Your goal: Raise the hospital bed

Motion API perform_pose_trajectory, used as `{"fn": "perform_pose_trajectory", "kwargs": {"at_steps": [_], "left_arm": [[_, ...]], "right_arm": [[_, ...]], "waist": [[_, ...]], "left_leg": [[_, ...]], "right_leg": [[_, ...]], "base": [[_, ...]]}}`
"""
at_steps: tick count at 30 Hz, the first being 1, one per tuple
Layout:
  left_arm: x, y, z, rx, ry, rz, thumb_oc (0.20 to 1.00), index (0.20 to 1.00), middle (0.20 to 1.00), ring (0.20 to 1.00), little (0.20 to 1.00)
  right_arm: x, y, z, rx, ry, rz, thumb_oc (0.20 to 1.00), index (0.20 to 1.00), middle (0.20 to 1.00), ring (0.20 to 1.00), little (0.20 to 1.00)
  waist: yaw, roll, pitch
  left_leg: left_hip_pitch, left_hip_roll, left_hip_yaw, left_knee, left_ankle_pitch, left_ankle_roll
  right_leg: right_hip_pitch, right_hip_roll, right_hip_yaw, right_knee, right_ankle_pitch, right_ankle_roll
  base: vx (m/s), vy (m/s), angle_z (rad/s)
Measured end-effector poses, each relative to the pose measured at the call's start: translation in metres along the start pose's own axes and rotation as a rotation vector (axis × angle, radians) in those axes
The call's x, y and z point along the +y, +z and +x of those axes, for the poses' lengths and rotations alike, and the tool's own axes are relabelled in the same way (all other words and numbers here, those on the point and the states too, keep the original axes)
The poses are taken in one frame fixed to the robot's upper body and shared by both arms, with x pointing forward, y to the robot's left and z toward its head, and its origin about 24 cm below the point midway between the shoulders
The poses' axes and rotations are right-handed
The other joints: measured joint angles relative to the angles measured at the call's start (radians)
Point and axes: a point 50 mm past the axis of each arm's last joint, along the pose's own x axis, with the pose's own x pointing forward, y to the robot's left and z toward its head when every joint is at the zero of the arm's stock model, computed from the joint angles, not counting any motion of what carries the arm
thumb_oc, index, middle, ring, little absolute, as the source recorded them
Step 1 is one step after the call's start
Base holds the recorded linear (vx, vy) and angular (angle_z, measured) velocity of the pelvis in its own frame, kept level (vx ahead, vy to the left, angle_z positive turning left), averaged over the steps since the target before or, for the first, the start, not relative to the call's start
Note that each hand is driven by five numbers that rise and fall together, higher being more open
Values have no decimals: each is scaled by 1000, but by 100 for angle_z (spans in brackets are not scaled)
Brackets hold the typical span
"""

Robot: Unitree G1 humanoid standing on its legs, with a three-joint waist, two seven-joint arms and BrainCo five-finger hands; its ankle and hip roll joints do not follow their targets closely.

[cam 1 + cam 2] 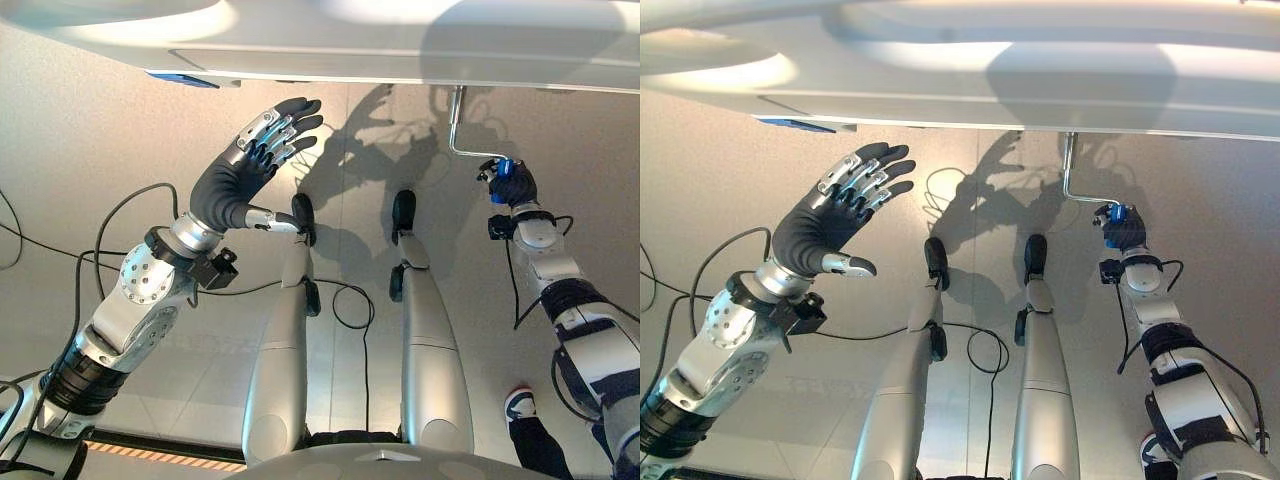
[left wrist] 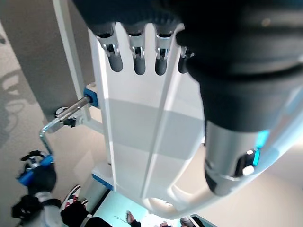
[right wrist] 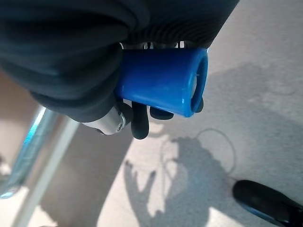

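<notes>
The bed (image 1: 400, 50) runs across the top of both eye views, cut off by the frame edge, so just its pale underside and edge show. A metal crank (image 1: 458, 125) hangs down from it at the upper right and bends sideways into a blue handle (image 3: 163, 87). In the eye views that handle is almost hidden inside the right hand (image 1: 512, 183); a small patch of blue shows above the dark cover. The right wrist view shows it plainly: the fingers (image 3: 140, 124) and thumb curl round the blue handle, whose open end sticks out past them, with the crank's silver rod blurred at the lower left of that frame.

The left hand (image 1: 245, 170) is raised at the upper left centre of the eye views, fingers straight and spread, holding nothing and apart from the bed. Its wrist view looks past the fingertips (image 2: 138, 61) at the white bed frame, and at the lower left shows the crank and the right hand from the far side. A person's shoe (image 1: 518, 402) shows at the lower right on the floor (image 1: 80, 130).
</notes>
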Motion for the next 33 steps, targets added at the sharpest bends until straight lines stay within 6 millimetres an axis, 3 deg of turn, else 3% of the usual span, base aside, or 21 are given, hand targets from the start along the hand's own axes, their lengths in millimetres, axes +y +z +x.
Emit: {"fn": "perform_pose_trajectory", "kwargs": {"at_steps": [9, 12, 20, 33], "left_arm": [[-5, -1, 7, -72, 50, -73, 1000, 1000, 1000, 1000, 1000], [-6, 0, 11, -100, 69, -91, 1000, 1000, 1000, 1000, 1000], [-6, -1, 19, -141, 119, -131, 1000, 1000, 1000, 1000, 1000], [-6, -7, 21, -150, 182, -177, 1000, 1000, 1000, 1000, 1000]], "right_arm": [[13, 9, 10, 66, -18, 45, 200, 200, 200, 200, 200], [20, 17, 13, 73, -16, 53, 200, 200, 200, 200, 200], [45, 29, 15, 66, 21, 77, 200, 200, 200, 200, 200], [59, 47, 18, 33, 58, 30, 200, 200, 200, 200, 200]], "waist": [[9, 16, -4], [27, 21, -6], [25, 24, -7], [25, 46, -21]], "left_leg": [[-9, -5, 16, 0, 3, -1], [-33, -2, 19, 1, 7, -8], [-64, 11, 16, 9, 12, -21], [-115, 20, 18, 33, 9, -31]], "right_leg": [[-33, -2, 15, 36, -14, 4], [-68, 5, 18, 54, -18, -2], [-113, 16, 16, 91, -30, -21], [-174, 24, 19, 132, -42, -35]], "base": [[-6, 3, -3], [-5, -6, -2], [0, 0, 0], [0, 0, 0]]}}
